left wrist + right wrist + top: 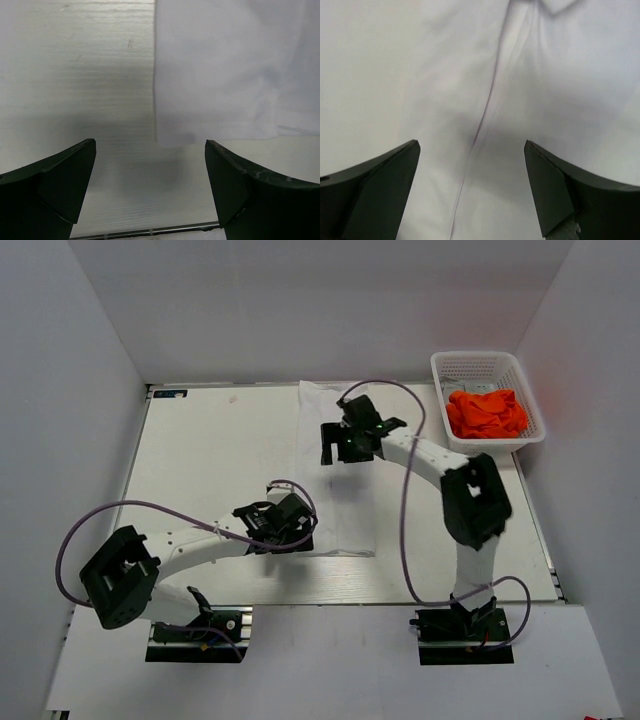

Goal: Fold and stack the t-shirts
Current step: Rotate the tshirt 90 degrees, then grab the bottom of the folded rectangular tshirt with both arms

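While both tools hang over the desk [220, 450], we find the white t-shirt [345, 502] lying flat at the centre of the overhead view. It forms a long strip that runs from the upper centre of the frame towards the lower centre. The orange t-shirts [487, 412] lie bunched inside the basket [478, 357] at the upper right of the frame, well apart from the white t-shirt.

Left tool [288, 528]: it sits at the lower left edge of the strip in the overhead view. In the left wrist view its fingers [60, 180] stand wide apart at the bottom corners of the frame. The white cloth fills the upper right, and one corner of it lies just above the gap between the fingertips. Bare desk fills the left side and the bottom of that frame. We cannot tell whether the fingertips touch the desk.

Right tool [340, 448]: it sits over the upper part of the strip in the overhead view. In the right wrist view its fingers [570, 195] also stand wide apart. White cloth fills most of the frame, and a crease [485, 110] runs from the upper centre down to the lower centre, passing between the fingers. A soft shadow lies on the cloth there. This tool does not touch the cloth.
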{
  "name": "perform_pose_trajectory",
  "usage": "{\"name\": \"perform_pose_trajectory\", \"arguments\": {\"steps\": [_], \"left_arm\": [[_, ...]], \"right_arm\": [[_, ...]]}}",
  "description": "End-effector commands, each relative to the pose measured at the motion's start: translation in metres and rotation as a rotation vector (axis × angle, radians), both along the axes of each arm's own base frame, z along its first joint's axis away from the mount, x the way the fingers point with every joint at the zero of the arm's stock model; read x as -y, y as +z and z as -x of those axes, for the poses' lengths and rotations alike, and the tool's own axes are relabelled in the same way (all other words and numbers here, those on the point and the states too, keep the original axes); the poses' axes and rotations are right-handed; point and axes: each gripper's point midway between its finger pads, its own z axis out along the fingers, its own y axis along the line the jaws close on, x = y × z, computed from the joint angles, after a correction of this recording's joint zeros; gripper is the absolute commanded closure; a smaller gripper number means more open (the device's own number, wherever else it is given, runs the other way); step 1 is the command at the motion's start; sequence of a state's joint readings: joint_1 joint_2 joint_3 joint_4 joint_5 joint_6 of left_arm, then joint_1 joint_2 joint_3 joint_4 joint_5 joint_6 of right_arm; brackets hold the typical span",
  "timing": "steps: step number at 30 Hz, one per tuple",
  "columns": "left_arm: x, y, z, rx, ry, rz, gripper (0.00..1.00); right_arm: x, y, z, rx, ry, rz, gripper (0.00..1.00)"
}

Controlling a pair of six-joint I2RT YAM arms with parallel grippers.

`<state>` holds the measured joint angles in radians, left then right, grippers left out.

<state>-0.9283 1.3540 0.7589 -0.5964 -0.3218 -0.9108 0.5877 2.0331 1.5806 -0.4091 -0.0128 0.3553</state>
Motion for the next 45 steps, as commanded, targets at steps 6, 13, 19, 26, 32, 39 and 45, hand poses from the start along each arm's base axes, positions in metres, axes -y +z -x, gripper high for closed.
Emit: {"name": "perform_pose_trajectory", "arguments": {"steps": [6,13,19,26,32,39,45], "left_arm": [[0.011,-0.014,0.000,-0.046,-0.075,-0.024,0.00],[0.013,-0.023,-0.004,-0.044,-0.088,-0.029,0.11],[0.016,-0.034,-0.002,-0.069,-0.132,-0.020,0.39],[0.026,-0.044,0.009,-0.105,-0.188,0.045,0.60],[0.029,-0.046,0.006,-0.103,-0.187,0.046,0.95],[0.036,-0.031,-0.007,-0.062,-0.172,0.039,1.00],[0.047,0.010,-0.028,0.055,-0.142,0.105,1.00]], "right_arm": [[0.052,0.070,0.085,0.116,-0.022,-0.162,0.10],[0.081,0.005,0.180,-0.119,0.025,-0.182,0.10],[0.076,-0.016,0.231,-0.285,0.108,-0.258,0.10],[0.082,-0.041,0.245,-0.355,0.056,-0.225,0.18],[0.085,-0.056,0.228,-0.320,-0.017,-0.180,0.57],[0.077,-0.040,0.209,-0.241,0.018,-0.170,1.00],[0.069,0.001,0.187,-0.108,0.044,-0.212,1.00]]}}
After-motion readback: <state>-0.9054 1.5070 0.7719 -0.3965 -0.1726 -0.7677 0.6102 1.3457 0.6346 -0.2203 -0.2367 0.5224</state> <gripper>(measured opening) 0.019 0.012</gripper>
